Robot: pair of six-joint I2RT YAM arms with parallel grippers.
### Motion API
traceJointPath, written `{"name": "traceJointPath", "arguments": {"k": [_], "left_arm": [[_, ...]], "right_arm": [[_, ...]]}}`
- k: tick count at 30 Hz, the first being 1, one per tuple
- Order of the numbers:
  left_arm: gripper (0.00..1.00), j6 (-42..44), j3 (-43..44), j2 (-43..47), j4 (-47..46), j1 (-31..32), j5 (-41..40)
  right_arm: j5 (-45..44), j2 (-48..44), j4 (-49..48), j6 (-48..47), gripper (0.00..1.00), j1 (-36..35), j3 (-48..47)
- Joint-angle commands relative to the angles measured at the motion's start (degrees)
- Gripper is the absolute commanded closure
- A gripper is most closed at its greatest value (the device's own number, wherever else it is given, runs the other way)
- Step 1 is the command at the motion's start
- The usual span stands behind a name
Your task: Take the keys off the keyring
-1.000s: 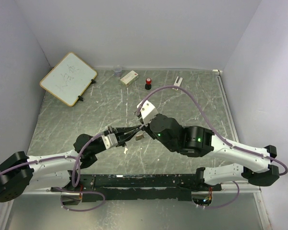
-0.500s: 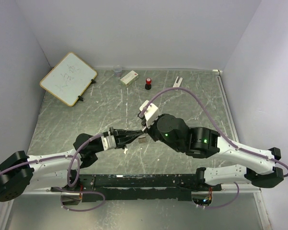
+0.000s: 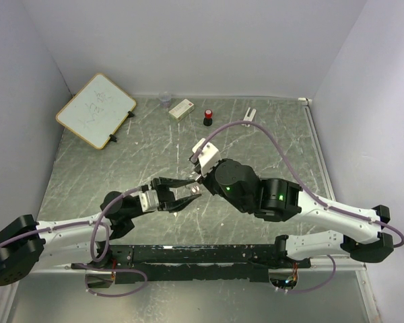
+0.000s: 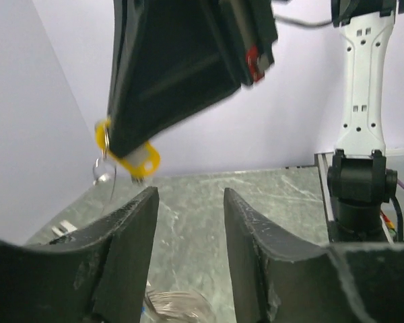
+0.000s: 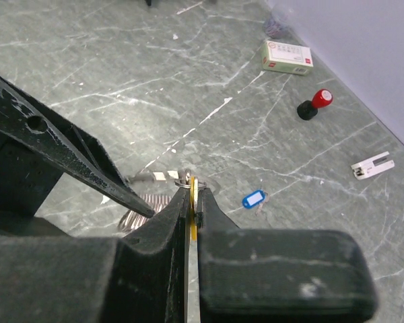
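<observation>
My right gripper [image 5: 193, 192] is shut on the orange-yellow key tag [image 5: 192, 205], held edge-up above the table. The thin silvery keyring [image 5: 182, 180] hangs at the tag's tip. In the left wrist view the tag [image 4: 132, 159] and keyring [image 4: 103, 170] dangle from the right fingers [image 4: 175, 74]. My left gripper [image 4: 190, 195] is open and empty, just below and beside the tag; in the top view it [image 3: 194, 189] points at the right gripper [image 3: 200, 177]. The blue key [image 5: 254, 199] tag lies loose on the table.
A clear coiled cord [image 5: 143, 210] lies on the table under the grippers. At the back are a whiteboard [image 3: 95, 110], a white box [image 3: 181, 108], a red-topped black rubber stamp, a white clip [image 3: 249, 116] and a small clear cup [image 3: 165, 99].
My left gripper, earlier closed narrow at the right gripper's tip, has opened wide and drawn back a little. The right gripper still holds the yellow tag.
</observation>
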State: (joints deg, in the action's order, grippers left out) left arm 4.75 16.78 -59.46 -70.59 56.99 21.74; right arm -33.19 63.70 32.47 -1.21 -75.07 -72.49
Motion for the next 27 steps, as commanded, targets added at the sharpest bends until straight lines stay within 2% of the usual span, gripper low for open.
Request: {"name": "traceJointPath", "arguments": {"k": [1,4,6,7,13,21,24,27], "left_arm": [[0.38,-1.7,-2.7,0.9,-2.0,0.5,-5.0],[0.26,-1.7,-3.1,0.8,-2.3,0.5,-7.6],[0.06,-1.6,-3.2,0.6,-2.7,0.5,-8.6],[0.01,-1.6,-3.2,0.5,-2.9,0.5,-9.2],[0.00,-1.2,-3.2,-0.3,-6.5,0.5,-14.1],[0.00,-1.9,-1.0,-3.7,-8.9,0.5,-14.4],[0.04,-2.2,-0.9,-5.0,-10.3,0.5,-14.2],[0.13,-2.6,-0.3,-5.9,-10.8,0.5,-13.5]], "right_arm": [[-3.5,-2.3,-4.3,-1.1,1.00,0.2,-0.1],[-4.1,-2.2,-4.7,-1.2,1.00,0.2,-0.3],[-4.2,-1.8,-4.3,-1.3,1.00,0.2,-0.5],[-4.1,-1.5,-4.1,-1.3,1.00,0.2,-0.7],[-4.0,-0.5,-4.1,-0.8,1.00,0.2,-0.6],[-2.6,0.6,-4.5,-0.7,1.00,0.2,-0.7],[-2.3,1.1,-4.4,-0.6,1.00,0.1,-0.8],[-2.1,1.3,-4.4,-0.5,1.00,0.2,-0.8]]}}
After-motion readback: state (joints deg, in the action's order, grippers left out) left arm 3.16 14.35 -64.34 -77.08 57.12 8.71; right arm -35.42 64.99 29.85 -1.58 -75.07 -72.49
